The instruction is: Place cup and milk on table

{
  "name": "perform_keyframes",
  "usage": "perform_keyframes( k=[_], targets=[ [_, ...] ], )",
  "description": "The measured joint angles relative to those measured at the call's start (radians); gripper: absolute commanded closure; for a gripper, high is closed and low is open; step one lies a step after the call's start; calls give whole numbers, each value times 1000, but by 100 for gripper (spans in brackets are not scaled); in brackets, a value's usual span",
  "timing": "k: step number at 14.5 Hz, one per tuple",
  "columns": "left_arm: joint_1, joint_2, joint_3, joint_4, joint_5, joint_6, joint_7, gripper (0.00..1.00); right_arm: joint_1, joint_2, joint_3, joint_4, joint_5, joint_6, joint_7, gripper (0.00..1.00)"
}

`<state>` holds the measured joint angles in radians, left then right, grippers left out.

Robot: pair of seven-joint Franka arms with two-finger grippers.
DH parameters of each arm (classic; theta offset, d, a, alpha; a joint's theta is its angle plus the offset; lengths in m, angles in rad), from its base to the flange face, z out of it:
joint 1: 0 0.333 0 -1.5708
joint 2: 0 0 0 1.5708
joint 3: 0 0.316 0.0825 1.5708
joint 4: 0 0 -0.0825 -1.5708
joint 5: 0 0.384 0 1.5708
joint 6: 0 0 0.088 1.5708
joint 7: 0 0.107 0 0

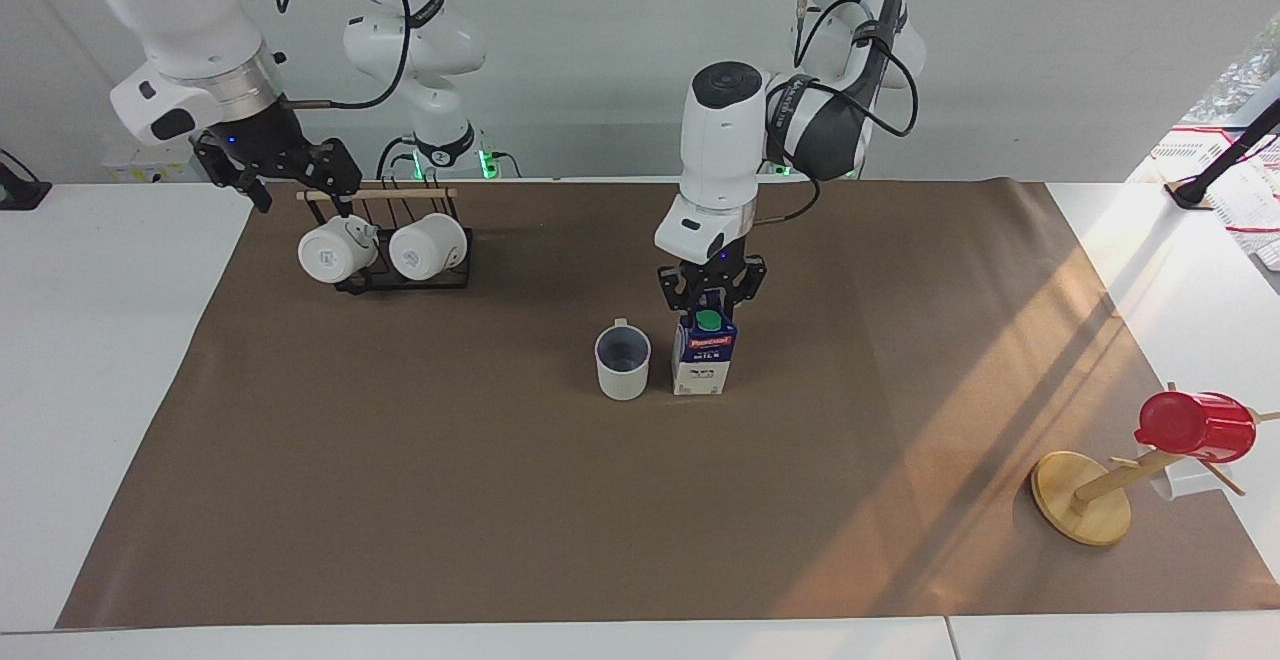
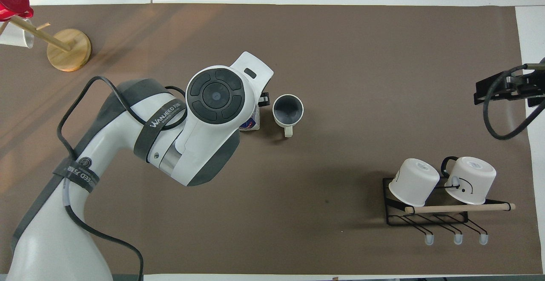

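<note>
The cup (image 1: 622, 362), a small white mug with a grey-blue inside, stands upright on the brown paper of the table (image 1: 400, 500). The milk (image 1: 704, 362) stands right beside it, toward the left arm's end. My left gripper (image 1: 710, 306) comes straight down on the carton and is opening at its gable top, around the green cap. In the overhead view the left arm hides most of the milk (image 2: 249, 123); the cup (image 2: 288, 110) shows whole. My right gripper (image 1: 298, 178) hangs open and empty above the mug rack, at the paper's edge (image 2: 506, 89).
A black wire rack (image 1: 402, 278) with two white mugs lying on it stands near the robots at the right arm's end. A wooden mug tree (image 1: 1082, 496) with a red cup (image 1: 1196, 426) stands at the left arm's end, farther from the robots.
</note>
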<state>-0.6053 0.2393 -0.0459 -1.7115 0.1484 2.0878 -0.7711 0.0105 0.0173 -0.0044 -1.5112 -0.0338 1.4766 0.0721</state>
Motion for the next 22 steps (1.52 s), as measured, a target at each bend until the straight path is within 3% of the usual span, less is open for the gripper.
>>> perform_keyframes(
  k=[4,8,11,17,22],
  targets=[
    [4,-24,12,17,0,-3,-2,0,-4,0,-3,0,-5,0,-21,0],
    [76,-132,18,18,0,-109,52,0,-3,0,0,0,-5,5,-21,0],
    [172,-193,21,16,-29,-204,178,0,-3,0,1,0,-5,17,-21,0],
    [433,-236,29,19,-169,-302,494,0,-3,0,1,0,-5,19,-21,0],
    [581,-247,32,120,-187,-452,694,0,-3,0,1,0,-5,19,-21,0]
  ],
)
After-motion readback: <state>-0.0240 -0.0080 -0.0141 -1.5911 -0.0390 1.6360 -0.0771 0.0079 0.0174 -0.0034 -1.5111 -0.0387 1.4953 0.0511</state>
